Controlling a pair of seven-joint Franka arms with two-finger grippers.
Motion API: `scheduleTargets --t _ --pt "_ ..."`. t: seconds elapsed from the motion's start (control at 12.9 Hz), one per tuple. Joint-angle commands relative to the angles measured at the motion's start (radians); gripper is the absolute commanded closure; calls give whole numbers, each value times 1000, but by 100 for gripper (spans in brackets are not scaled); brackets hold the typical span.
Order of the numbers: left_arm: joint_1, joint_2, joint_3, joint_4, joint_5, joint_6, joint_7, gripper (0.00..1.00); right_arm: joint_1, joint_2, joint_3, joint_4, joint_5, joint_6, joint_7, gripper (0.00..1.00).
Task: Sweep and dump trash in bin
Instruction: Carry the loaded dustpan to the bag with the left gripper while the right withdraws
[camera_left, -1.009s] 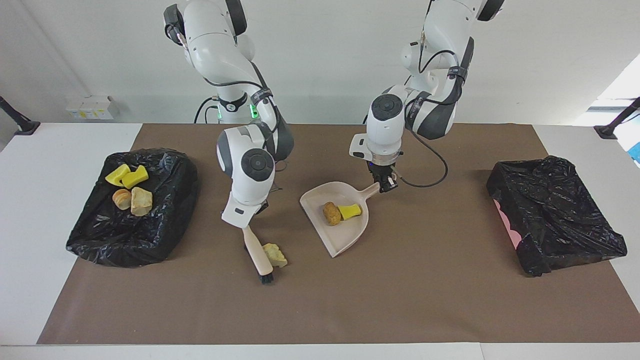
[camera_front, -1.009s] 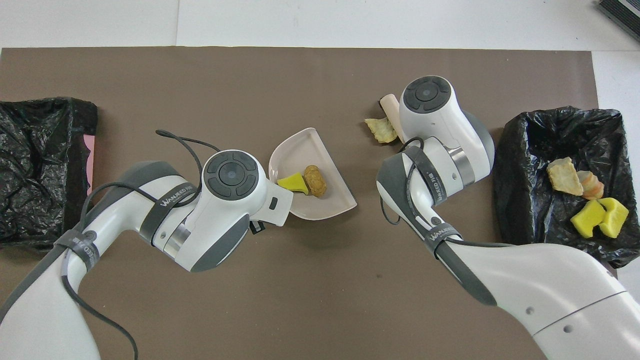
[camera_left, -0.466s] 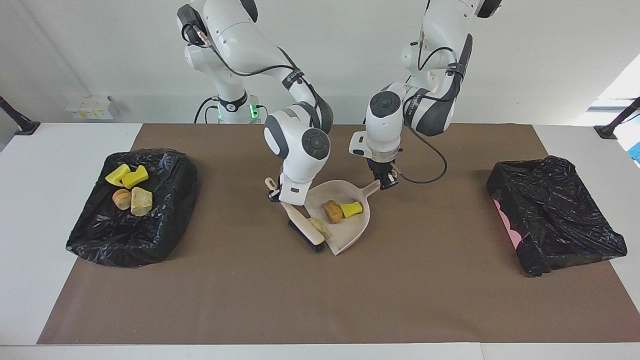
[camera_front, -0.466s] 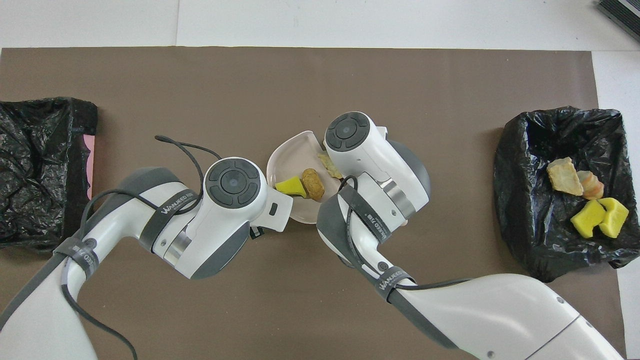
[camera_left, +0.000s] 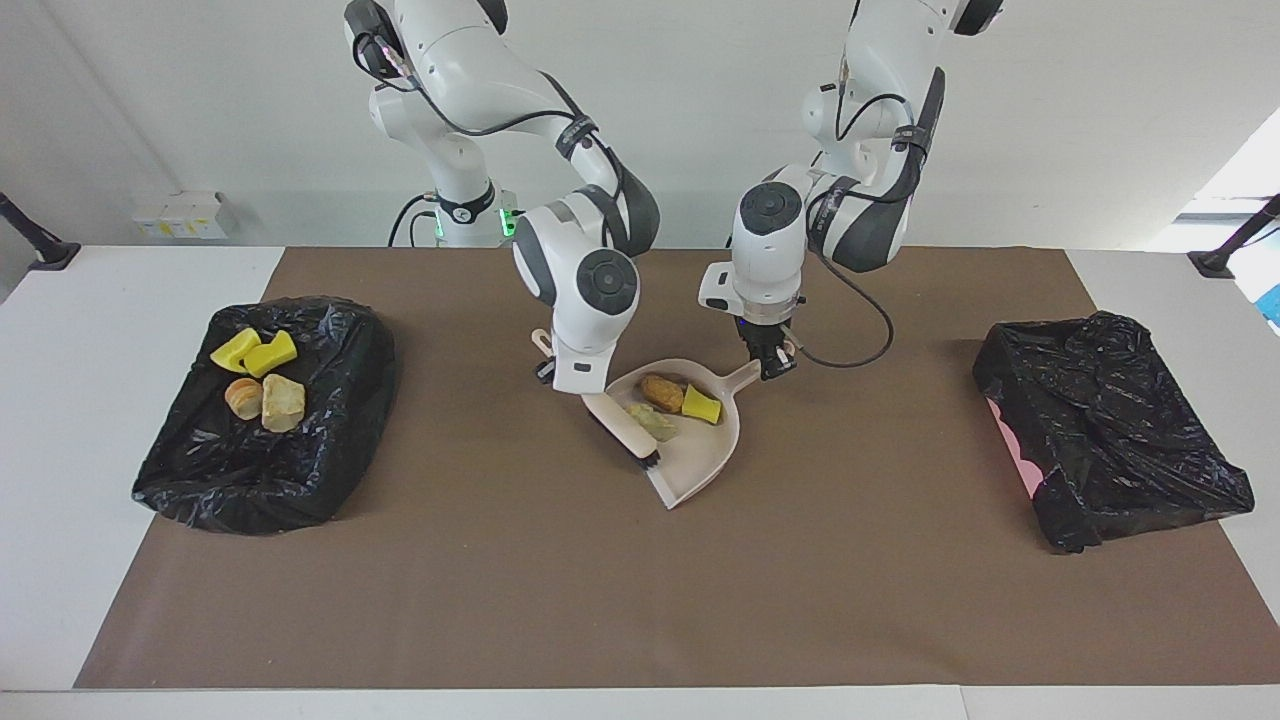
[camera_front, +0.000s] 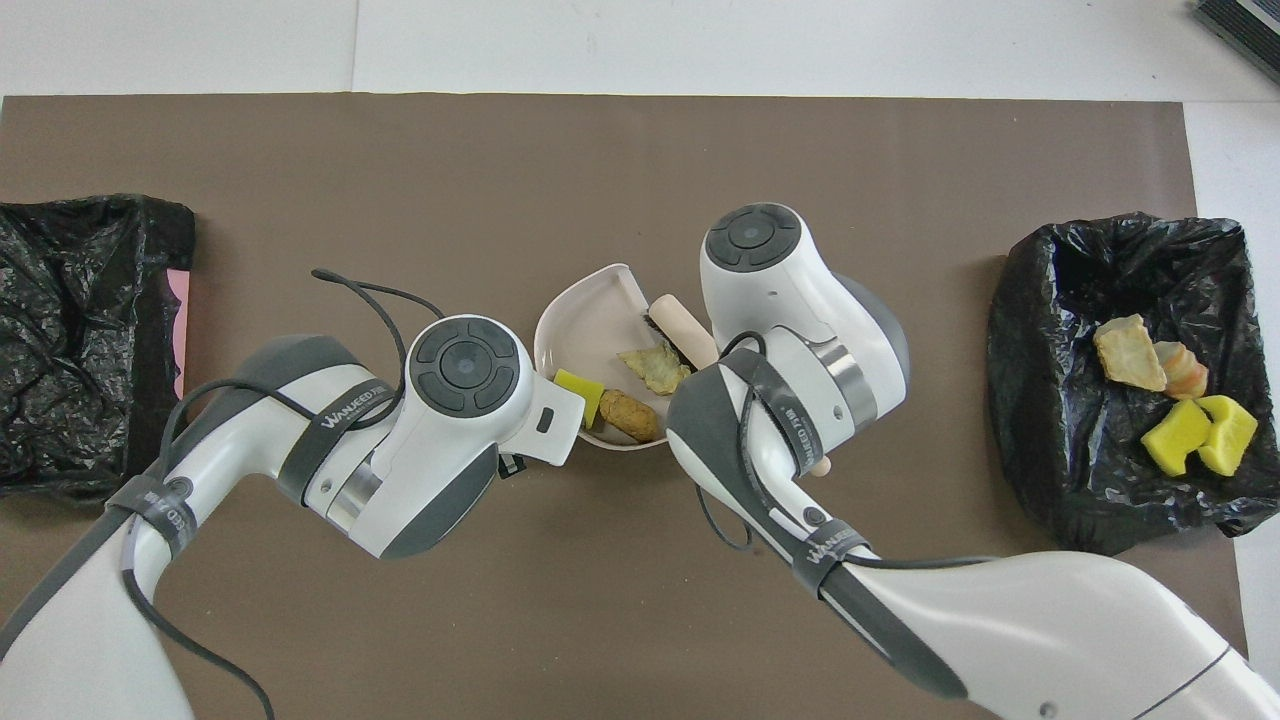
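The beige dustpan (camera_left: 697, 458) lies mid-table, and also shows in the overhead view (camera_front: 590, 315). In it are three pieces of trash: an orange-brown lump (camera_left: 662, 392) (camera_front: 630, 415), a yellow chunk (camera_left: 702, 404) (camera_front: 578, 385) and a pale beige lump (camera_left: 652, 421) (camera_front: 655, 368). My left gripper (camera_left: 768, 362) is shut on the dustpan's handle. My right gripper (camera_left: 572, 385) is shut on the beige brush (camera_left: 615, 420) (camera_front: 683, 330), whose black bristles sit at the pan's mouth beside the beige lump. Several more pieces (camera_left: 262, 378) lie in the black-lined bin (camera_left: 300, 470) toward the right arm's end.
A second black-lined bin (camera_left: 1110, 440) (camera_front: 80, 330) with a pink edge stands toward the left arm's end. A brown mat (camera_left: 500, 600) covers the table's middle. The bin holding the pieces also shows in the overhead view (camera_front: 1060, 400).
My right gripper swept the brush toward the dustpan and pushed the beige lump into it. The orange-brown lump and yellow chunk slid toward the handle. The left gripper stayed on the handle.
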Motion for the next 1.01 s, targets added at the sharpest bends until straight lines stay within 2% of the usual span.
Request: scheduleTargets --t 0.0,0.16,0.39,0.54,0.7,0.85,0.93 --pt "0 -31 13 -36 -4 36 64 100 -93 -11 15 -18 23 12 -49 100" --pt "8 -28 19 -34 -7 48 101 100 -135 -27 15 -18 25 -7 -41 100" --pt "6 -33 46 -20 -9 48 185 100 -141 -83 15 -19 28 -95 37 100" --pt "6 -56 103 0 -17 34 313 100 -136 -110 17 -19 37 -145 119 100" --pt "8 -91 149 1 -44 33 398 100 -118 -142 21 -19 43 -207 205 100" --pt "8 -125 206 3 -66 7 501 100 -61 -173 21 -28 85 -273 320 100" --pt "8 -145 239 4 -85 0 556 100 -25 -193 21 -57 124 -268 400 100"
